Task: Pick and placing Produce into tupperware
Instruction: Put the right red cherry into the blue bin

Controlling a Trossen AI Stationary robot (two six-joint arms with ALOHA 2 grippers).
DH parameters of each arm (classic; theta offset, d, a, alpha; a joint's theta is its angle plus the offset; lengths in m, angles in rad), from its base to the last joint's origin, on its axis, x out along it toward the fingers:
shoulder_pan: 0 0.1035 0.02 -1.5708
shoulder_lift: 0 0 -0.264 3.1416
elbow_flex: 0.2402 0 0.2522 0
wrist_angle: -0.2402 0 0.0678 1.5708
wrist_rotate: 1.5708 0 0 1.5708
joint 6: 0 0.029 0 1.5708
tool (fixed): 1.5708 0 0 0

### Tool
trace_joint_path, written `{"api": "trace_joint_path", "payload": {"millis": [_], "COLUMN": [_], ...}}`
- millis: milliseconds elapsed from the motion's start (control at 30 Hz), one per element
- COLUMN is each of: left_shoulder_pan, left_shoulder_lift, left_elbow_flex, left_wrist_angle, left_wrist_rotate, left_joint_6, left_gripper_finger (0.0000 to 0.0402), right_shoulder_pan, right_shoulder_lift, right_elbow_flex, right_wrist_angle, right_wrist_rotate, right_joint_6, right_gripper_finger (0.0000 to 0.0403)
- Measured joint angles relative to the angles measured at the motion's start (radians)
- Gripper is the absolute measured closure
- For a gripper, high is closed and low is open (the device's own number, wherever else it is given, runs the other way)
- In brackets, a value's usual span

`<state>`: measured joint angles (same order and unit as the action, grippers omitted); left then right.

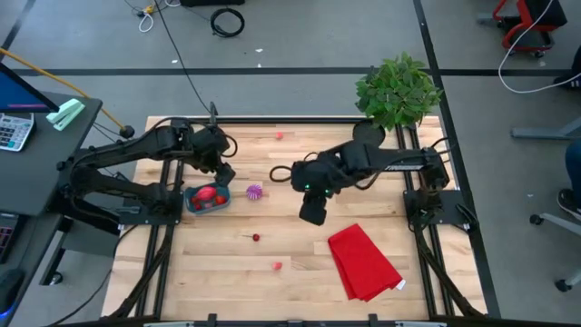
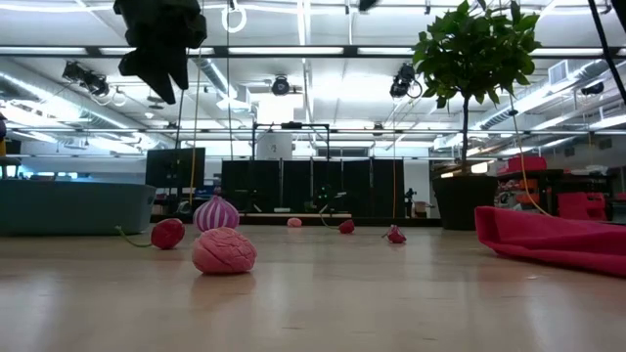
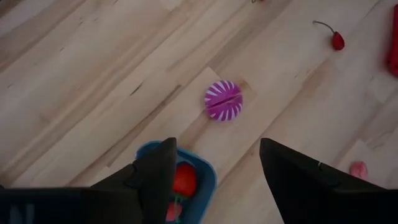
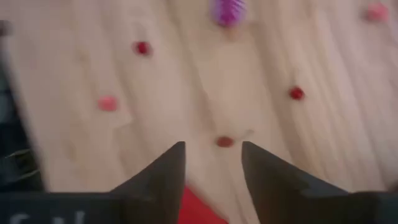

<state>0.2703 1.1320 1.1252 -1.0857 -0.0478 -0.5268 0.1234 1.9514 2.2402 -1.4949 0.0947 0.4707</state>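
Looking down from above, the left gripper is hovering spread over the tupperware holding red produce, the low view is showing no readable writing, and the right gripper is hanging spread over wood with small red produce around.

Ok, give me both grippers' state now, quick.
Left gripper: open, empty, above the tupperware.
Right gripper: open, empty, over the table's middle.
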Motion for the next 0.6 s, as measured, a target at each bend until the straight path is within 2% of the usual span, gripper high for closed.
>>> {"api": "trace_joint_path", "payload": {"millis": [100,267,433,600], "left_shoulder_pan": [0.000,0.000,0.000,0.001], "left_shoulder_lift": [0.000,0.000,0.000,0.000], "left_elbow_flex": [0.000,0.000,0.000,0.000], "left_wrist_angle": [0.001,0.001,0.001,0.003], "left_wrist_rotate": [0.000,0.000,0.000,0.000], "left_joint_6": [-0.012,-0.011,-0.011,-0.010], "left_gripper_finger": [0.0174,0.0186,0.0193,0.0192], "right_shoulder_pan": [-0.014,-0.067,-0.143,-0.184], "right_shoulder_lift": [0.001,0.003,0.003,0.003], "right_elbow_flex": [-0.091,-0.331,-0.580,-0.751], "right_wrist_angle": [-0.019,0.085,0.318,0.406], "right_wrist_rotate": [0.038,-0.007,-0.124,-0.150], "right_joint_6": [0.130,0.284,0.437,0.537], "right_gripper_finger": [0.0207,0.0179,0.0178,0.0191]}}
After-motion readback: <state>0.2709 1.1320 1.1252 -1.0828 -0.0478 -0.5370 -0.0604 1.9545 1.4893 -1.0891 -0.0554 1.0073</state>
